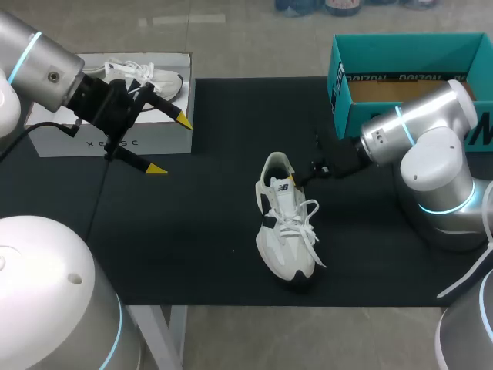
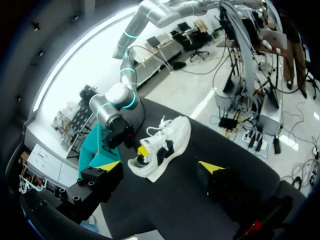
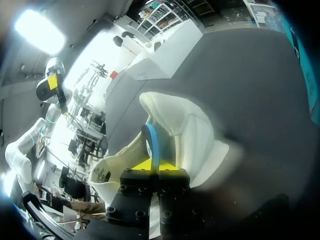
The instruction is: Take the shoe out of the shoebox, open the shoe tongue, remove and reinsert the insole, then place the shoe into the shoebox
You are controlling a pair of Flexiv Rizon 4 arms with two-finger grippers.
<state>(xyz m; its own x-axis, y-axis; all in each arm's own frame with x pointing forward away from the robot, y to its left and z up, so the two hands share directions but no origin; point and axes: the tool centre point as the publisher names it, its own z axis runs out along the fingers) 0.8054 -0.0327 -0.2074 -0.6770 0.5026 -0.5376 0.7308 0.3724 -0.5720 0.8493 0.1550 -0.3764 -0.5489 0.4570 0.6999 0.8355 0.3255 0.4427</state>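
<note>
At mid-table, the right gripper (image 3: 155, 167) clamps the thin blue-edged insole (image 3: 150, 142) at the heel of the white laced sneaker (image 1: 286, 231), probably to draw it out, while the left gripper (image 1: 169, 144) hangs far left with its fingers apart.

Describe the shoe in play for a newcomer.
Mid-table on the black mat lies a white shoe with black side panels. Unlike the other shoe, inside the white box, it lies in the open, the right gripper pinching its insole.

Count: white lace-up sneakers (image 1: 286, 231) x2, second sneaker (image 1: 150, 75) included. Shoeboxes x2: white cardboard shoebox (image 1: 115, 142), teal cardboard shoebox (image 1: 400, 54). x1 blue-edged insole (image 3: 150, 142). x1 black table mat (image 1: 192, 231).
</note>
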